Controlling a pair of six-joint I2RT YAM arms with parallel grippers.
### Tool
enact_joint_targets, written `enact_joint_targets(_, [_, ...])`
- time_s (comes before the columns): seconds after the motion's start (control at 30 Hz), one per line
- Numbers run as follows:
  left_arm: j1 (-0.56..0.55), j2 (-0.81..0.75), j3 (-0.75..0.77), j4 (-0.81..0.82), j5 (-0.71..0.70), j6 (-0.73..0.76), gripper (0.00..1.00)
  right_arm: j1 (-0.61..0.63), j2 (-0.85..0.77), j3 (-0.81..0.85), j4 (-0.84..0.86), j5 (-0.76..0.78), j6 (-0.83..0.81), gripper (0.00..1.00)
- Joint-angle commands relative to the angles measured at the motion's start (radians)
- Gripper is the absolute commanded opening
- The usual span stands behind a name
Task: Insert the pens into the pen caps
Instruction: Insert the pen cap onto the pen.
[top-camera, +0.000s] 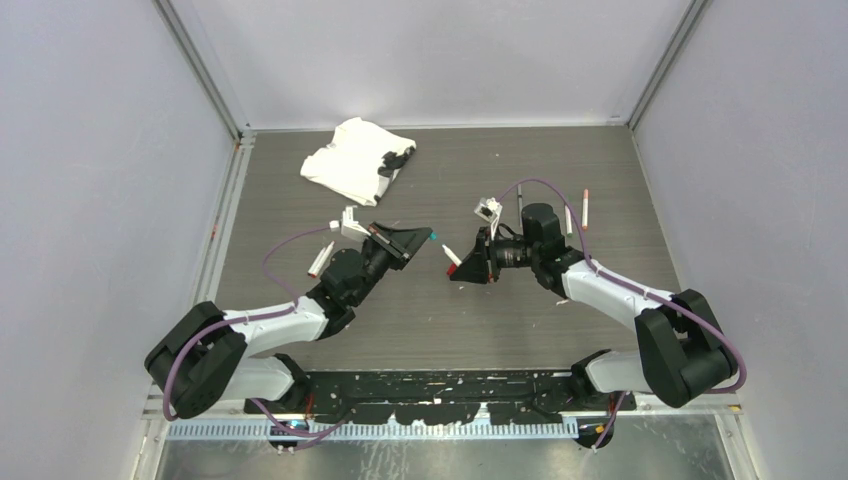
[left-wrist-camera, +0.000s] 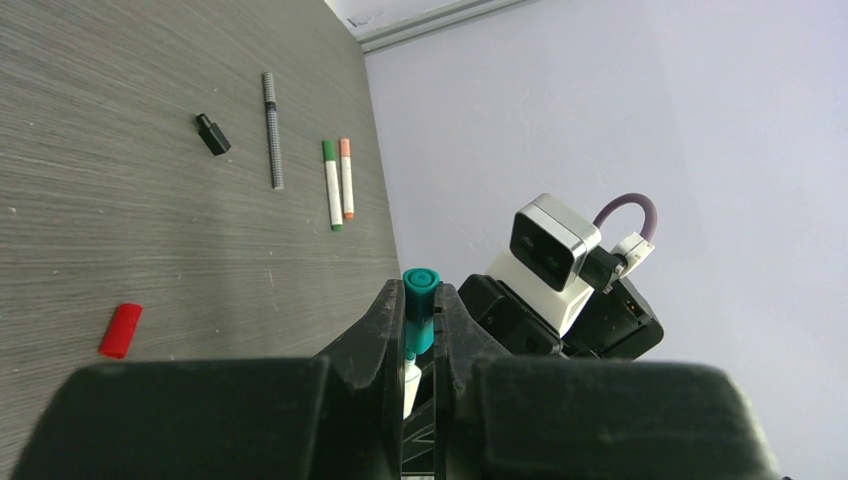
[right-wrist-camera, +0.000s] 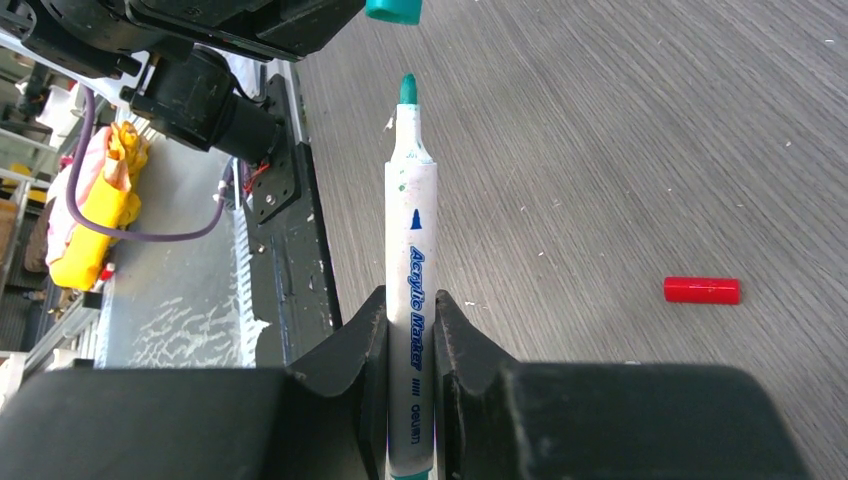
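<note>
My left gripper (left-wrist-camera: 420, 300) is shut on a teal pen cap (left-wrist-camera: 421, 305), which sticks out past the fingertips (top-camera: 432, 236). My right gripper (right-wrist-camera: 410, 298) is shut on a white pen (right-wrist-camera: 411, 250) with a teal tip. That tip points at the teal cap (right-wrist-camera: 393, 10) and stops a short gap from it. Both grippers (top-camera: 425, 238) (top-camera: 462, 262) face each other above mid-table. A red cap (right-wrist-camera: 702, 290) lies loose on the table below them. A black cap (left-wrist-camera: 212, 134) lies beside a slim dark grey pen (left-wrist-camera: 272, 130).
Two white pens, one green-capped (left-wrist-camera: 331, 185) and one salmon-capped (left-wrist-camera: 346, 178), lie side by side at the right. Another white pen with a red end (top-camera: 320, 258) lies left of the left arm. A crumpled white cloth (top-camera: 350, 160) sits at the back left.
</note>
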Motion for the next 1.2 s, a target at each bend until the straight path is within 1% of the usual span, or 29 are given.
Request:
enact_joint_targets(0.0, [0.000, 0.004, 0.031, 0.021, 0.001, -0.006, 0.01, 0.004, -0.004, 0.037, 0.018, 0.018, -0.006, 0.01])
enact_joint_targets(0.77, [-0.004, 0.048, 0.044, 0.042, 0.023, -0.015, 0.01, 0.013, 0.016, 0.045, 0.021, 0.007, -0.001, 0.01])
enact_joint_targets(1.17, [-0.005, 0.048, 0.038, 0.045, 0.033, -0.020, 0.01, 0.014, 0.013, 0.049, 0.013, 0.040, -0.001, 0.01])
